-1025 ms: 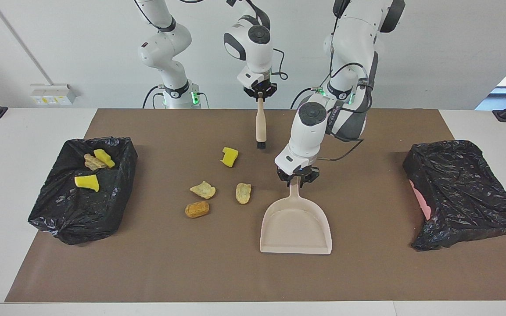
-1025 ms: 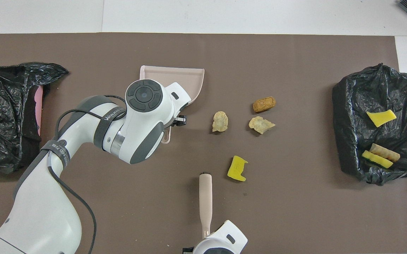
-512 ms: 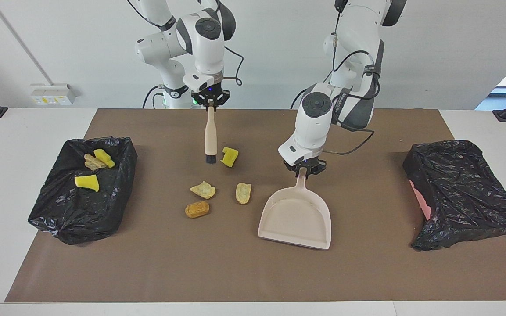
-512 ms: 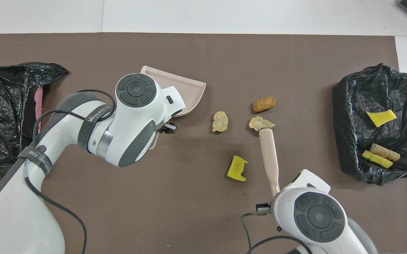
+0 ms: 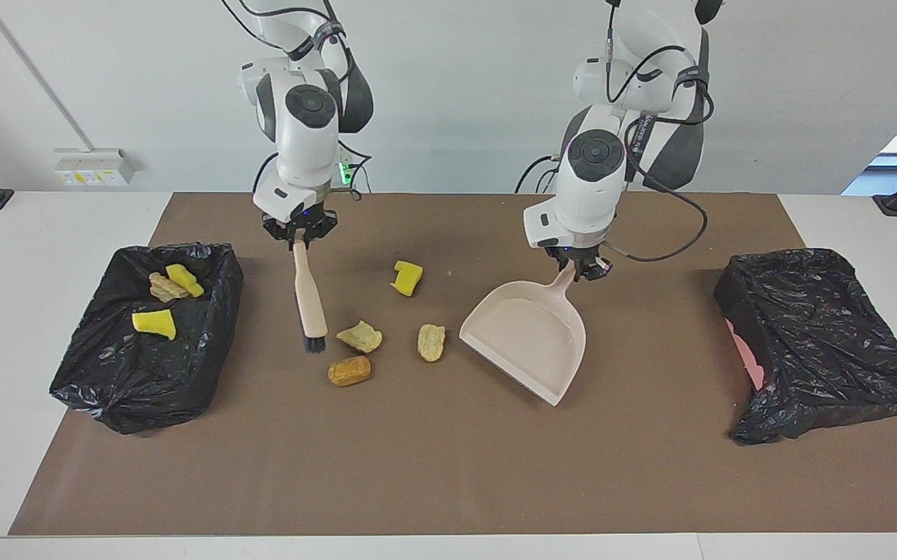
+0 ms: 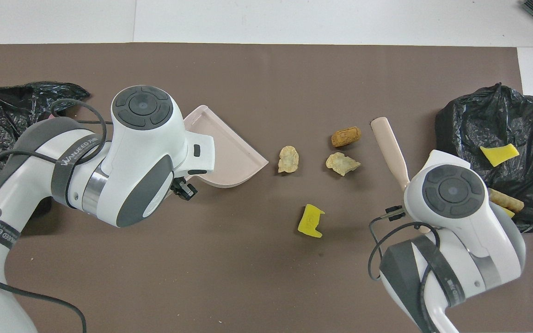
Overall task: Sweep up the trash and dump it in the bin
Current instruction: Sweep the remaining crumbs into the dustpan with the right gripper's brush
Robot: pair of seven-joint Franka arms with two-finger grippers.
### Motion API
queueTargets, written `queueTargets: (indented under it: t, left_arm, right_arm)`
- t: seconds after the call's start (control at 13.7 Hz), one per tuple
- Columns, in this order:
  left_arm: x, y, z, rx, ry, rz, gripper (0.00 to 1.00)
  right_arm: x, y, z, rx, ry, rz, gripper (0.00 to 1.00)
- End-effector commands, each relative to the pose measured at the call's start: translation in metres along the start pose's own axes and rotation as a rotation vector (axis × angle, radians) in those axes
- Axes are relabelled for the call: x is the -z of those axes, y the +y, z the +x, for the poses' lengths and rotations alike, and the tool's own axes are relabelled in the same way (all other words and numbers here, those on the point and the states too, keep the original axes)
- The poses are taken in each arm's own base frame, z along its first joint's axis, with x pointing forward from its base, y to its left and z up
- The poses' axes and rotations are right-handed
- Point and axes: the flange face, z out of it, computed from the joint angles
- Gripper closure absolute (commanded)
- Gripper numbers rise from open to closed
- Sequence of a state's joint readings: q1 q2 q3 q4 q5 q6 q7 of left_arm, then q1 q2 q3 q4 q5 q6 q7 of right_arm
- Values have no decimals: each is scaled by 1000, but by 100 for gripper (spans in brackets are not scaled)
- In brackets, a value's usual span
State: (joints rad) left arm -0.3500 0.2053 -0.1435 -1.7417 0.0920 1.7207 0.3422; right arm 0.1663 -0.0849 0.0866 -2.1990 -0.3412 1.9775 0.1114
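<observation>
right tool (image 5: 299, 233) clamps brush (image 5: 310, 299), left tool (image 5: 579, 268) clamps dustpan (image 5: 527, 338), over brown mat (image 5: 448, 474)

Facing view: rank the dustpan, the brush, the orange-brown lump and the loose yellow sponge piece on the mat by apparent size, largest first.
1. dustpan
2. brush
3 and 4. orange-brown lump and yellow sponge piece look about alike; the lump lies nearer the camera, so no ranking.

White arms (image 5: 596, 179), grey joints, black cables.
</observation>
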Motion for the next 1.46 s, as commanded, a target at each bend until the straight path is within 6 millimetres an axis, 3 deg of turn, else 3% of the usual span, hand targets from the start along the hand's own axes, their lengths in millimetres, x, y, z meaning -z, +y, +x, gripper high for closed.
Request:
queueTargets:
  t: [0.0,0.15,0.37,0.44,0.59,0.66,0.81,0.95,1.02,1.17,1.39]
  left_arm:
    - [-12,9,-21,-126,-50,4,100]
    - [-18,22,-35,-163,-84,-1,100]
    - [-29,17,-46,-290,-94,-12,100]
    - [-31,16,-48,-327,-93,3,100]
    - [-36,18,-53,-402,-97,65,100]
    - [-39,23,-53,-419,-94,72,100]
    - [-41,33,-54,-443,-79,104,100]
    - [-52,55,-55,-506,-89,171,100]
    - [-54,56,-56,-511,-89,178,100]
    - [-56,61,-56,-520,-94,179,100]
    - [-72,73,-51,-552,-75,190,100]
  right_arm:
    - [-28,12,54,78,14,-32,100]
    - [-39,15,68,89,25,-27,100]
    - [-59,33,71,64,11,-13,100]
    - [-71,29,73,67,-8,-2,100]
    - [-82,5,77,75,-30,18,100]
    - [-84,-17,79,60,-31,51,100]
    - [-68,-78,78,79,-23,132,100]
    - [-57,-128,73,76,-28,235,100]
    - [-50,-148,72,50,-19,292,100]
    - [-36,-181,68,30,-18,380,100]
    - [-27,-210,65,11,-31,524,100]
